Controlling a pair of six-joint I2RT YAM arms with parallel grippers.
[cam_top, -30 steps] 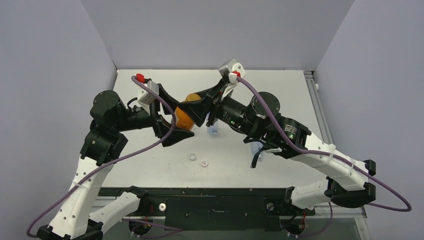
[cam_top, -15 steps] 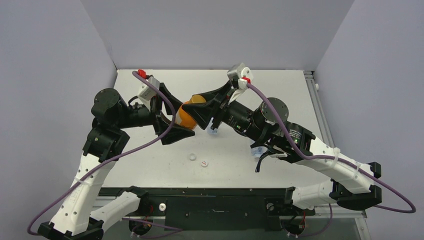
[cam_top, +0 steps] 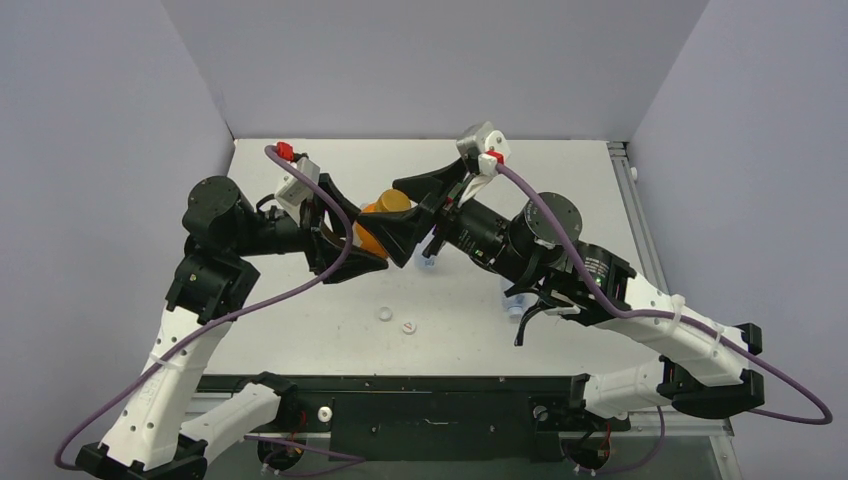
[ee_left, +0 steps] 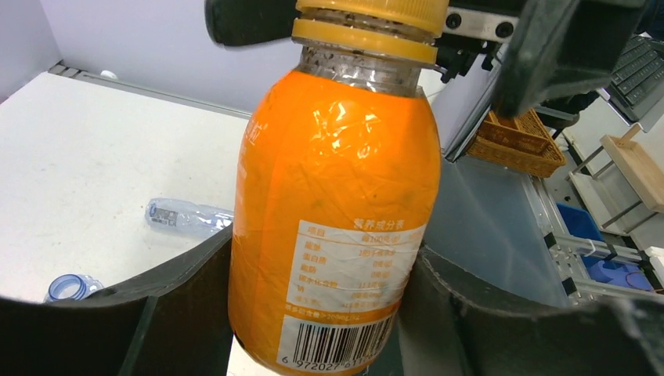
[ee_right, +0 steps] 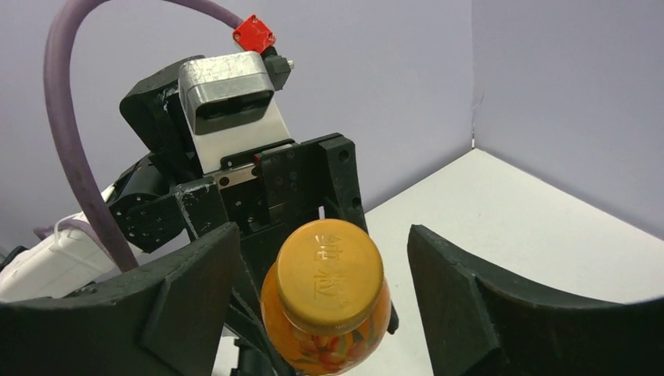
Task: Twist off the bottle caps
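Fingers of my left gripper [ee_left: 329, 313] were clamped on the lower body of the orange bottle [ee_left: 333, 188], which I held above the table [cam_top: 300, 330] with its top tipped toward the right arm. Its golden-brown cap [ee_right: 329, 270] sat on the neck. My right gripper [ee_right: 321, 239] stood wide, one finger on either side of that cap, and I saw a gap on both sides. One white cap [cam_top: 386, 313] and a second white cap [cam_top: 408, 326] lay near each other on the table. A clear bottle [ee_left: 184, 215] lay on its side, another small clear bottle [ee_left: 66, 286] near it.
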